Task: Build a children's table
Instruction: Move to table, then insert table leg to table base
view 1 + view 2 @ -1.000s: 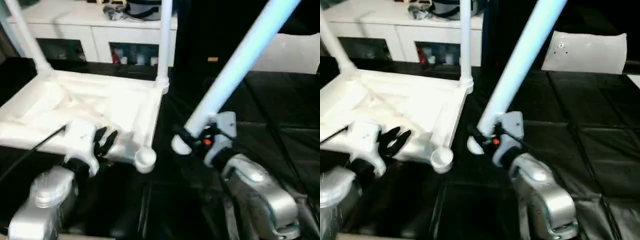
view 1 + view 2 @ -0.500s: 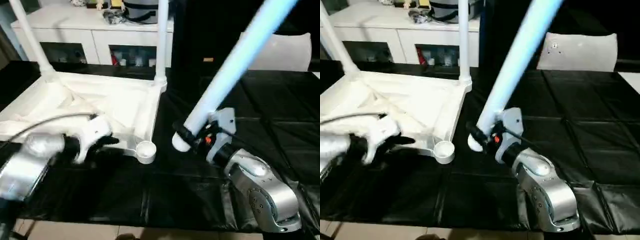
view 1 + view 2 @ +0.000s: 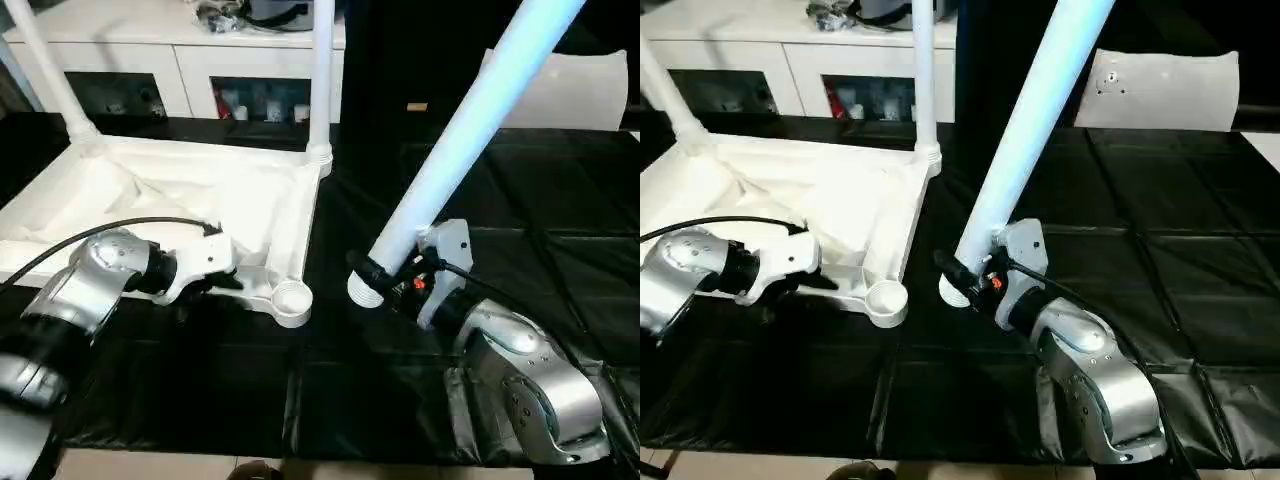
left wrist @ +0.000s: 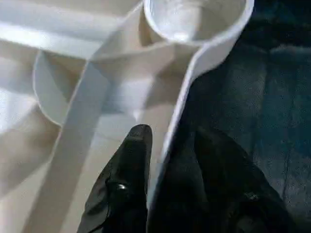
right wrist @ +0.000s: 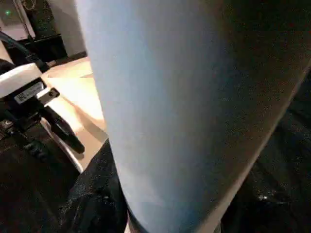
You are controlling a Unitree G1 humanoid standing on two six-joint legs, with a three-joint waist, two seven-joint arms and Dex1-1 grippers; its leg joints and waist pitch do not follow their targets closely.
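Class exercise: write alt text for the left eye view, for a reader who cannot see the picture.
The robot's right gripper holds a long white table leg tilted up over a black mat, near the upturned table top's empty corner socket. Its left gripper straddles the top's near rim, and two legs already stand upright.

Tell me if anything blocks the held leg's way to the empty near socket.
Nothing visible does. The leg is in the right claw, its thick end just right of the open socket, with bare black mat between. The left claw straddles the tabletop rim left of it.
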